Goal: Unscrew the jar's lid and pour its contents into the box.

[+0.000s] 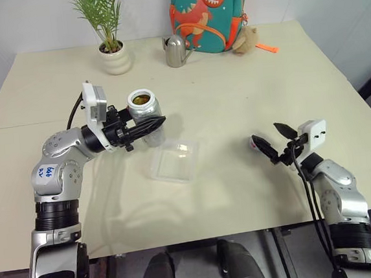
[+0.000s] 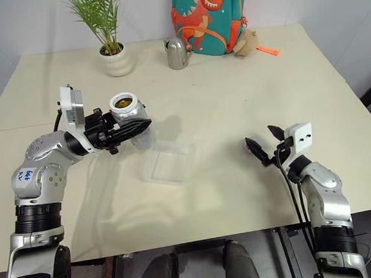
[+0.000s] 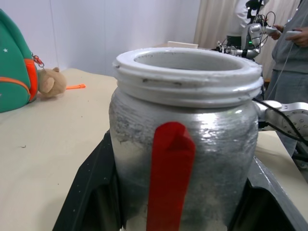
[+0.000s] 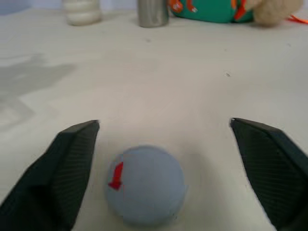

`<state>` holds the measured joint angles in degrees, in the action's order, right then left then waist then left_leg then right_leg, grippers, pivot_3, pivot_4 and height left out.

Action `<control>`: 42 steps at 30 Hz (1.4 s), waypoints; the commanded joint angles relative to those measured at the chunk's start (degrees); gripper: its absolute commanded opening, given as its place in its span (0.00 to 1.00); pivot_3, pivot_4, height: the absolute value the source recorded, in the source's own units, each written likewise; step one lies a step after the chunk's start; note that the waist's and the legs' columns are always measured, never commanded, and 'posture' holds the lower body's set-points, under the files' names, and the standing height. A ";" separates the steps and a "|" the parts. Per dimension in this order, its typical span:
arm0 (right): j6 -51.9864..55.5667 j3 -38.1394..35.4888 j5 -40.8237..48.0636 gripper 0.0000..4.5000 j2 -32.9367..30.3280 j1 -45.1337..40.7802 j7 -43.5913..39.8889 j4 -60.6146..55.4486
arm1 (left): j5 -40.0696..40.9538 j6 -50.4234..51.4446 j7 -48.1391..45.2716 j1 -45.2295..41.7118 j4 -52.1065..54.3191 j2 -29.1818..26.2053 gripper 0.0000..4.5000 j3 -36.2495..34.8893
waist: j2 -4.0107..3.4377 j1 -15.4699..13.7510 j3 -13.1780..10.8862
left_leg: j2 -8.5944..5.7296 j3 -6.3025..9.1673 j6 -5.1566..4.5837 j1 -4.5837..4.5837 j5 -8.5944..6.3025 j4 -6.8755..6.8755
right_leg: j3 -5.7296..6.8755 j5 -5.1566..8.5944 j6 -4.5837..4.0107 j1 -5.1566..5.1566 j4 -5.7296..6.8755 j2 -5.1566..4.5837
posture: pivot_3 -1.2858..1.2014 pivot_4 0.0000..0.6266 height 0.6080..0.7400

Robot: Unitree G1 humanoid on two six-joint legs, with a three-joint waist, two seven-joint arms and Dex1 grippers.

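Already uncapped: jar (image 1: 145, 111) upright in left gripper (image 1: 147, 129), fingers clenched on its body, held above table (image 1: 233, 89) just behind clear plastic box (image 1: 172, 161). Lid (image 4: 144, 185) lies flat on table between spread fingers of right gripper (image 1: 275, 141), released, nothing gripped. Judge jar rigid, light, painted wall rough enough to hold; you keep grip mid-body, below threaded rim. Contents (image 1: 141, 99) few, loose; tip slowly. Box thin, probably slides if bumped.
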<state>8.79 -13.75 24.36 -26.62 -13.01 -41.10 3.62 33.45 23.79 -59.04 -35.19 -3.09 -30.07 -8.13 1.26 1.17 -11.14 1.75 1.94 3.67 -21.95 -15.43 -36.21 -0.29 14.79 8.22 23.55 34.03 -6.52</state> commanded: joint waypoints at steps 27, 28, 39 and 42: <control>26.27 -0.85 20.09 0.99 -19.12 1.44 -5.61 -34.00 | -40.02 -41.74 13.19 -14.40 -14.54 -7.37 0.43 12.81 | 0.04 -1.66 -0.01 | 0.01 -0.02 -0.23 -0.23 -0.14 -0.20 | 0.04 -0.06 0.08 0.01 -0.25 0.03 | 0.52 0.24 1.00; 26.22 -0.77 20.00 0.99 -18.91 1.49 -5.37 -34.11 | -43.79 -45.64 17.43 -15.09 -15.59 -7.39 0.43 13.49 | 0.04 -1.86 -0.01 | 0.01 -0.02 -0.23 -0.23 -0.14 -0.21 | 0.04 -0.06 0.08 0.02 -0.35 0.03 | 0.52 0.24 1.00; 25.81 0.75 18.73 0.99 -16.06 -0.24 -3.05 -34.01 | -99.49 -68.66 80.66 -14.31 -14.30 -14.36 0.43 27.47 | 0.04 -2.60 -0.01 | 0.00 -0.15 -0.22 -0.20 -0.14 -0.21 | -0.01 -0.12 0.19 0.02 -0.25 0.02 | 0.52 0.24 1.00; 25.70 1.39 18.36 0.99 -14.96 -0.94 -2.29 -34.12 | -108.99 -64.79 94.19 -13.99 -13.49 -15.27 0.43 31.91 | 0.04 -2.68 -0.01 | 0.00 -0.15 -0.21 -0.22 -0.14 -0.21 | -0.01 -0.14 0.22 0.02 -0.19 0.01 | 0.52 0.24 1.00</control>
<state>35.87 -11.79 42.69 -41.99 -13.01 -44.02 -28.99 -70.51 -43.33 27.03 -48.81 -18.83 -44.70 22.68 1.30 -1.51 -11.15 1.75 1.79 3.46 -22.18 -15.56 -36.42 -0.30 14.65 8.45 23.57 33.84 -6.51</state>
